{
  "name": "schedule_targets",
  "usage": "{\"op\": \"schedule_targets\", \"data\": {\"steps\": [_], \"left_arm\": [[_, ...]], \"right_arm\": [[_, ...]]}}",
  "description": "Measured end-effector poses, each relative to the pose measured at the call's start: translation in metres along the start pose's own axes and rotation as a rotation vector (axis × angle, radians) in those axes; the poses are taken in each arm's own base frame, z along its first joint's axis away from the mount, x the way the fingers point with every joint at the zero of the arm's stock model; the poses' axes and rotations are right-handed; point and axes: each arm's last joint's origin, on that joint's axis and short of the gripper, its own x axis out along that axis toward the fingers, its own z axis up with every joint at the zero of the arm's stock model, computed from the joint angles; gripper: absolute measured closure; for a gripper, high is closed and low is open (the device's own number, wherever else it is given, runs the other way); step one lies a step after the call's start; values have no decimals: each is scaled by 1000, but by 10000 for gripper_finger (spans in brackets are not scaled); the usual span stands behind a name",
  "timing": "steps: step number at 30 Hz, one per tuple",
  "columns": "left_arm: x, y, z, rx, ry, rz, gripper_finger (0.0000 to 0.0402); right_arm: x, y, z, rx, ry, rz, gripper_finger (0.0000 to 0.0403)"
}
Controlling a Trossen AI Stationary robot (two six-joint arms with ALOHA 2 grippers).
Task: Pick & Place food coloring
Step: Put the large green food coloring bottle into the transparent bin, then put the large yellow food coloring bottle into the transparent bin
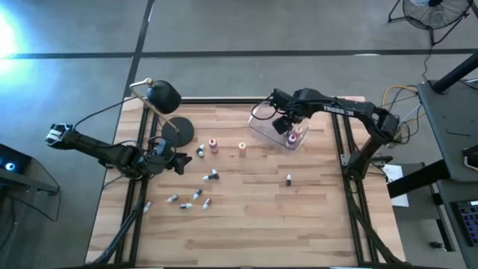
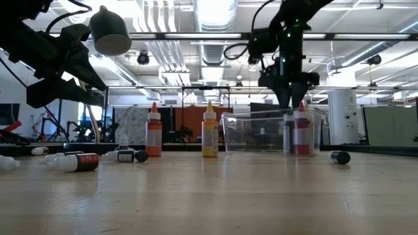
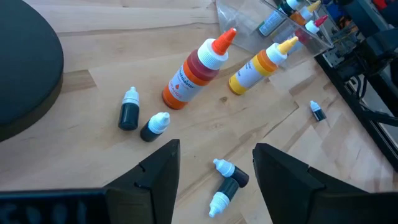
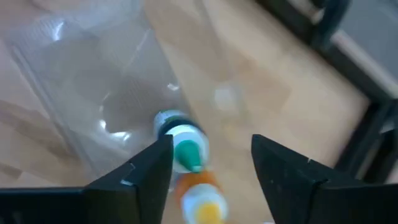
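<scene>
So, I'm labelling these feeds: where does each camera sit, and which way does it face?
High view: overhead, straight down on the table; both arms show.
Low view: tabletop height, level across to the room; the right arm hangs over the clear tub.
Left wrist view: looks past the open left pincer at scattered bottles.
Right wrist view: looks past the open right pincer down into the tub, onto a green-capped bottle.
Shared: the red-orange bottle and yellow bottle also stand upright in the low view.

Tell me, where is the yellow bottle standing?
The yellow bottle stands upright mid-table in the high view, between the red-orange bottle on its left and the clear tub on its right.
</scene>
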Motion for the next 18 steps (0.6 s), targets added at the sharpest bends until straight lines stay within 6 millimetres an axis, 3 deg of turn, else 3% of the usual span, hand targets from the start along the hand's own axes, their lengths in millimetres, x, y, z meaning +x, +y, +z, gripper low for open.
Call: {"op": "schedule_targets", "data": {"steps": [4,7,13,18], "left_arm": [[0,0,0,0,0,0,225],[0,0,0,0,0,0,225],[0,0,0,7,0,0,225],[0,0,0,9,1,2,225]], "right_arm": [[-29,2,4,-119,-133,5,177],[-58,18,5,-326,-275,125,173],[-88,80,-8,-734,-536,354,177],[-85,128,-19,-891,-657,407,173]]}}
